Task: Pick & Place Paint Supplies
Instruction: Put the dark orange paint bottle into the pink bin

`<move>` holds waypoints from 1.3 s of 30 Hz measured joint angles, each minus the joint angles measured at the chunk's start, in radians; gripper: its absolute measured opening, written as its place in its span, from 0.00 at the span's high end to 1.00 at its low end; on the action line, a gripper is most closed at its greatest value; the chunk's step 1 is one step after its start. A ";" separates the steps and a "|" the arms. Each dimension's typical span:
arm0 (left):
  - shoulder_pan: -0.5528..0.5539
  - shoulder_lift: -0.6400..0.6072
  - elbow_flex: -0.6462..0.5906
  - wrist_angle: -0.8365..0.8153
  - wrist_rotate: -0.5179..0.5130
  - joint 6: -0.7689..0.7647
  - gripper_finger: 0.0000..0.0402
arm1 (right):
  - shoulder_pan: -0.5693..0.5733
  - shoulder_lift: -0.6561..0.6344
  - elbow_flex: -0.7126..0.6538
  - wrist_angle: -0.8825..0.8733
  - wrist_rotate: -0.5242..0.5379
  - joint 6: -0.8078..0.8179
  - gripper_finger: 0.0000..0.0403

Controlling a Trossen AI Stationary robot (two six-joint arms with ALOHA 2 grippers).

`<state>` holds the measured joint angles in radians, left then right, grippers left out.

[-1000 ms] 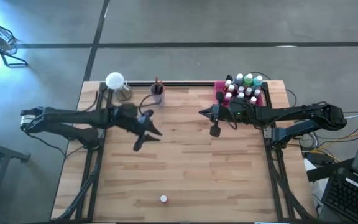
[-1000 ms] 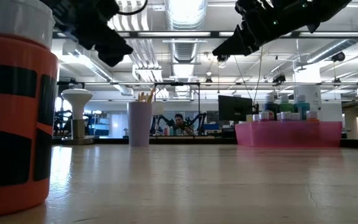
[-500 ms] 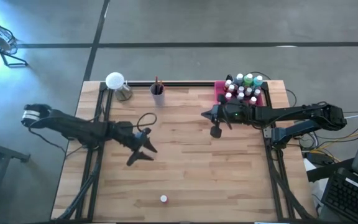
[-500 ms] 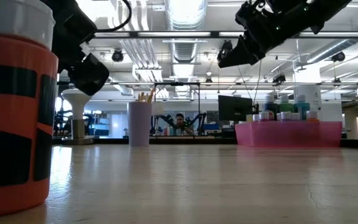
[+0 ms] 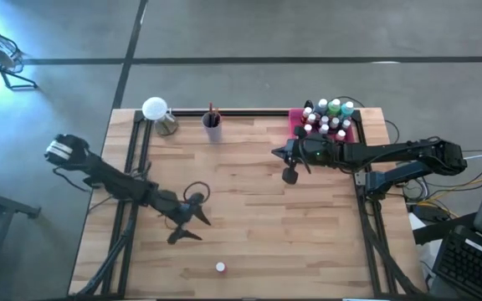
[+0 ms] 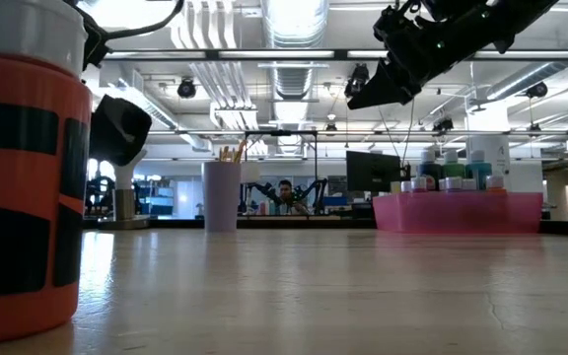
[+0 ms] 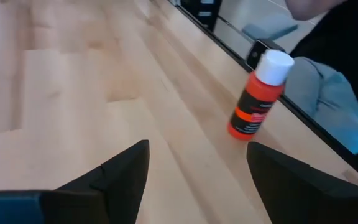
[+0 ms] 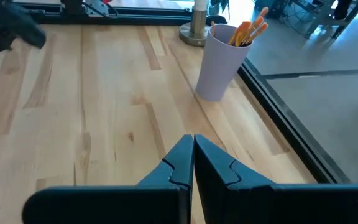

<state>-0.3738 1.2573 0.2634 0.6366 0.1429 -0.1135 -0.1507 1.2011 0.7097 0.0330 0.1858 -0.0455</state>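
An orange paint bottle [image 7: 258, 99] with a white cap stands upright on its base near the table's front edge [image 5: 220, 267]; it fills the left of the low view [image 6: 23, 177]. My left gripper [image 5: 189, 231] hovers open just behind it, the bottle ahead of its spread fingers [image 7: 197, 171]. My right gripper [image 5: 276, 153] hangs shut above the table beside the pink tray [image 5: 294, 125], which holds several white-capped bottles [image 5: 329, 117]. A lilac cup [image 8: 224, 62] at the back holds brushes.
A white-domed lamp [image 5: 155, 109] stands at the back left beside the cup [image 5: 212, 125]. A black rail [image 7: 229, 37] runs along the table's front edge behind the orange bottle. Bare wood lies across the table's middle [image 5: 249, 217].
My left gripper has swung from the table's back left toward the near edge and come down, opening wider as it nears the orange bottle. My right gripper has tipped a little at the wrist without leaving its place.
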 joint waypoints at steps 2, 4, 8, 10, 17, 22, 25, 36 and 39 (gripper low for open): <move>-0.025 0.061 0.012 0.051 -0.004 -0.002 0.31 | 0.000 0.000 0.000 0.000 0.000 0.017 0.98; -0.046 0.123 0.034 0.074 -0.004 -0.002 0.31 | 0.000 0.000 0.000 -0.001 0.000 0.018 0.98; -0.075 0.248 0.106 0.089 -0.004 -0.003 0.32 | 0.000 -0.002 0.000 0.000 0.000 0.020 0.98; -0.089 0.304 0.143 0.091 -0.002 -0.006 0.31 | 0.000 -0.002 0.000 0.000 0.000 0.020 0.98; -0.128 0.451 0.259 0.089 0.087 -0.007 0.32 | 0.000 -0.002 0.000 -0.008 0.000 0.019 0.98; -0.138 0.495 0.315 0.090 0.100 -0.002 0.32 | 0.000 -0.002 0.000 -0.013 -0.001 0.020 0.98; -0.139 0.505 0.334 0.091 0.100 0.025 0.32 | 0.000 -0.002 0.000 -0.029 -0.001 0.035 0.98; -0.140 0.534 0.391 0.092 0.099 0.069 0.33 | 0.000 -0.002 0.000 -0.046 -0.002 0.086 0.98; -0.140 0.535 0.397 0.089 0.098 0.086 0.33 | 0.006 -0.002 0.000 -0.043 -0.007 0.130 0.98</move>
<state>-0.5137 1.7923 0.6602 0.7252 0.2411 -0.0275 -0.1447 1.1995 0.7101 -0.0103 0.1788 0.0841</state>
